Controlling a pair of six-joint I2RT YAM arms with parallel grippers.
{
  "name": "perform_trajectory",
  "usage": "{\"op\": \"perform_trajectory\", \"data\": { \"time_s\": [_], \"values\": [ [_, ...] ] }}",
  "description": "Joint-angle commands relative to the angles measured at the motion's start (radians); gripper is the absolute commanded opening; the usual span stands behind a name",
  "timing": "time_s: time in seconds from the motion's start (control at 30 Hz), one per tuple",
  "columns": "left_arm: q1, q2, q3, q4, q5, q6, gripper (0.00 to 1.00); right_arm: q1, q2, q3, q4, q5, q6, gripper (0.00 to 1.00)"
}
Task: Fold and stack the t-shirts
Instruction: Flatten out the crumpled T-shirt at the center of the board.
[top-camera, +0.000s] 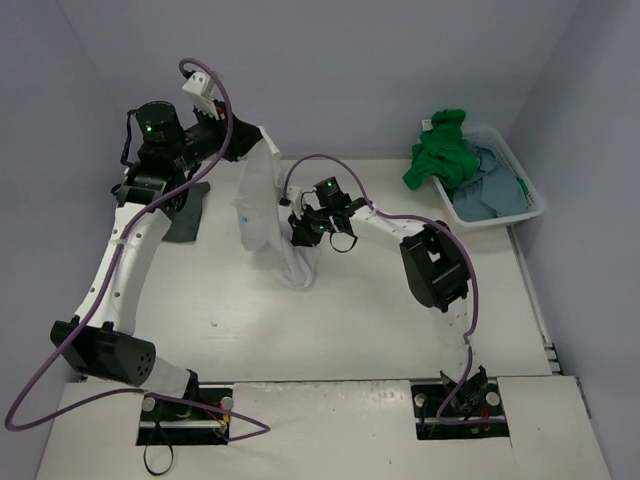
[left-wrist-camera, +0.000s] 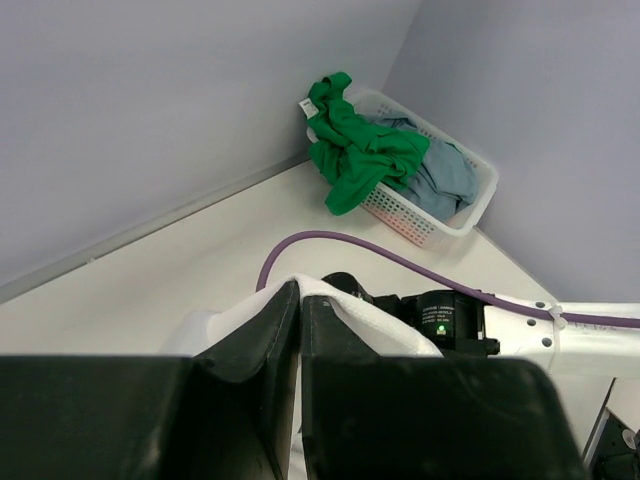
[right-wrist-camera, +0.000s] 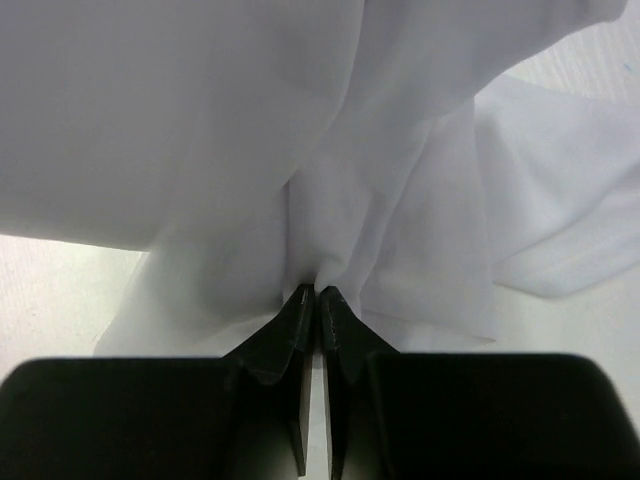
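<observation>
A white t-shirt (top-camera: 265, 215) hangs from my raised left gripper (top-camera: 262, 140), which is shut on its top edge (left-wrist-camera: 330, 300). Its lower end rests crumpled on the table. My right gripper (top-camera: 300, 228) is shut on a fold of the same shirt (right-wrist-camera: 400, 200) lower down. A dark grey t-shirt (top-camera: 190, 212) lies flat at the far left, partly hidden by the left arm. A bright green t-shirt (top-camera: 440, 155) drapes over the basket's left rim and shows in the left wrist view (left-wrist-camera: 355, 150). A dusty blue-grey t-shirt (top-camera: 487, 190) lies in the basket.
The white slotted basket (top-camera: 525, 180) stands at the far right corner against the walls, also seen in the left wrist view (left-wrist-camera: 470, 200). The right arm's purple cable (top-camera: 390, 215) loops over the table's middle.
</observation>
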Motion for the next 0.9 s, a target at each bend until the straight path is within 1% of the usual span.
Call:
{"op": "perform_trajectory", "data": {
  "time_s": [0.0, 0.03, 0.13, 0.27, 0.3, 0.37, 0.4, 0.43, 0.5, 0.53, 0.67, 0.87],
  "values": [
    [0.026, -0.058, 0.029, 0.059, 0.028, -0.007, 0.00, -0.007, -0.047, -0.003, 0.023, 0.040, -0.029, 0.02],
    [0.033, -0.064, 0.034, 0.044, 0.032, 0.009, 0.00, -0.013, -0.061, -0.012, 0.023, 0.052, -0.033, 0.00],
    [0.079, -0.087, 0.026, 0.022, 0.041, 0.033, 0.00, -0.051, -0.130, -0.052, 0.020, 0.112, -0.036, 0.00],
    [0.161, -0.107, 0.020, -0.010, 0.078, 0.042, 0.00, -0.131, -0.278, -0.078, 0.001, 0.219, -0.042, 0.00],
    [0.191, -0.108, 0.020, -0.021, 0.087, 0.046, 0.00, -0.171, -0.303, -0.080, -0.041, 0.231, -0.042, 0.00],
    [0.210, -0.117, 0.022, -0.036, 0.101, 0.054, 0.00, -0.208, -0.393, -0.080, -0.063, 0.256, -0.050, 0.00],
    [0.242, -0.121, 0.020, -0.042, 0.112, 0.054, 0.00, -0.238, -0.424, -0.078, -0.089, 0.262, -0.055, 0.00],
    [0.268, -0.128, 0.020, -0.046, 0.123, 0.053, 0.00, -0.249, -0.487, -0.078, -0.100, 0.279, -0.062, 0.00],
    [0.293, -0.139, 0.026, -0.050, 0.147, 0.040, 0.00, -0.268, -0.544, -0.075, -0.138, 0.288, -0.082, 0.00],
    [0.313, -0.144, 0.028, -0.050, 0.155, 0.033, 0.00, -0.284, -0.599, -0.069, -0.152, 0.285, -0.085, 0.00],
    [0.342, -0.168, 0.046, -0.050, 0.204, -0.009, 0.00, -0.305, -0.702, -0.023, -0.235, 0.290, -0.099, 0.00],
    [0.345, -0.206, 0.115, -0.053, 0.317, -0.081, 0.00, -0.306, -0.864, -0.022, -0.288, 0.273, -0.095, 0.00]
  ]
}}
